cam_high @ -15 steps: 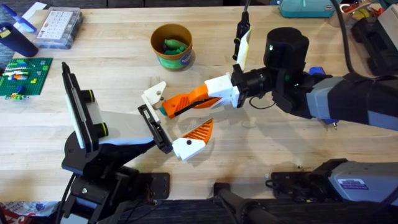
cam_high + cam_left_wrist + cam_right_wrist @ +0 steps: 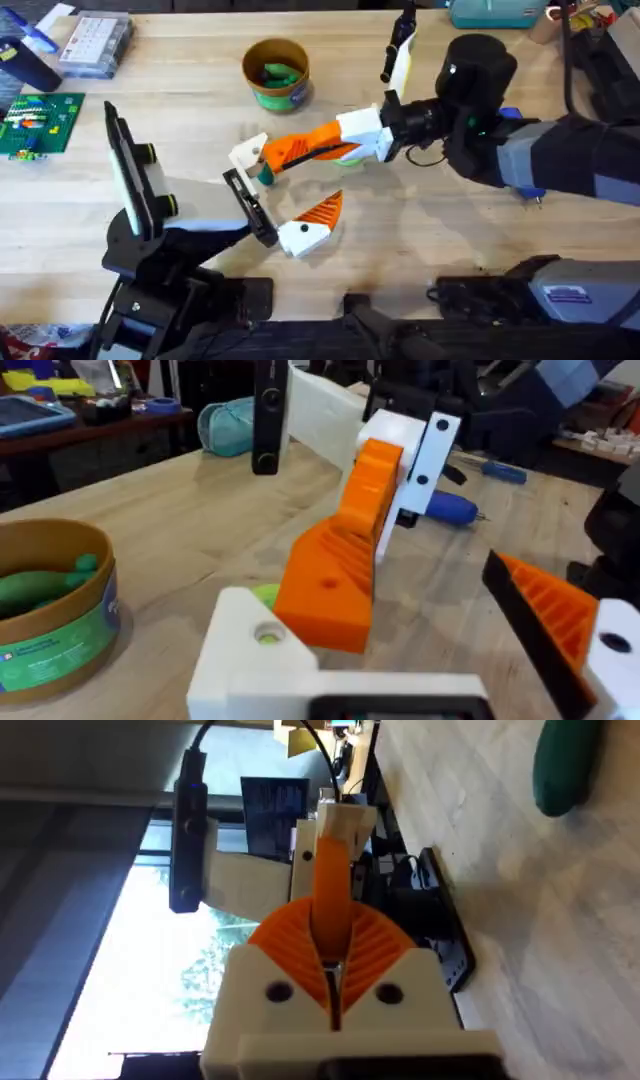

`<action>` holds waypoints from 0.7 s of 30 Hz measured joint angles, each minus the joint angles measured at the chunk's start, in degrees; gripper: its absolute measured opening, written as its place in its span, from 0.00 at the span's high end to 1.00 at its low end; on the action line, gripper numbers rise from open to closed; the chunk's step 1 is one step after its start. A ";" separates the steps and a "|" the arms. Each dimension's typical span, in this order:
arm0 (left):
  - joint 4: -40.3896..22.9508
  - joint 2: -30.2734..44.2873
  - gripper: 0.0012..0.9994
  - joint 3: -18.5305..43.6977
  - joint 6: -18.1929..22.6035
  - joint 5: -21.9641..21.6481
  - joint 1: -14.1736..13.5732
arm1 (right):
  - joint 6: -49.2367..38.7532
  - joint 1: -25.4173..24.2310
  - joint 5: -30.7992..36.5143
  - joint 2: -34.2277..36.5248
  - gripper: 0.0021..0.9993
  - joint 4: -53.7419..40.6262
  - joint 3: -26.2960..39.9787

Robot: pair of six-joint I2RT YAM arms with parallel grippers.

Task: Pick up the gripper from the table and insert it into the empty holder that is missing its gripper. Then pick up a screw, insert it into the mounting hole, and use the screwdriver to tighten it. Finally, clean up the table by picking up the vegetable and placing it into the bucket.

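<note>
The vegetable (image 2: 264, 176), a small green lump, lies on the wood inside the spread of the left gripper (image 2: 280, 190), close to its upper finger. Those jaws stand wide open and hold nothing: one plain white finger on the far side, one white finger with an orange ribbed pad on the near side. The right gripper (image 2: 272, 158) reaches in from the right with the tip of its load just beside the white finger and right over the green lump. Its two orange pads are closed on a separate orange fingertip piece, which sticks out from between them.

From the left wrist the green is just a sliver peeking out behind the white finger, while the held fingertip piece looms as one chunky orange wedge in front of the right gripper's pads. The right wrist view gives the closed seam head-on, ribs fanning out on either side, and a dark green rounded shape lying off to one side on the table.

The bucket (image 2: 275, 72) sits well beyond both sets of jaws, round, ochre with a green band, with green pieces inside. A blue-handled screwdriver (image 2: 450, 508) lies behind the right gripper. The table (image 2: 450, 230) is pale wood with visible grain.
</note>
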 joint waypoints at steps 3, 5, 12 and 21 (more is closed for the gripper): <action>-0.15 0.00 0.01 0.00 -0.07 -0.02 0.00 | 0.26 0.04 0.19 0.01 0.98 0.24 0.00; -0.15 0.00 0.01 0.00 -0.07 -0.13 0.02 | 0.41 0.09 0.56 -0.02 0.98 0.26 0.00; -0.18 0.00 0.01 0.00 -0.09 -0.60 0.02 | 0.42 0.14 1.13 0.46 0.98 0.01 0.00; -0.48 0.00 0.01 0.00 -0.11 -1.50 0.02 | 0.95 0.26 1.26 4.11 0.98 -0.41 0.08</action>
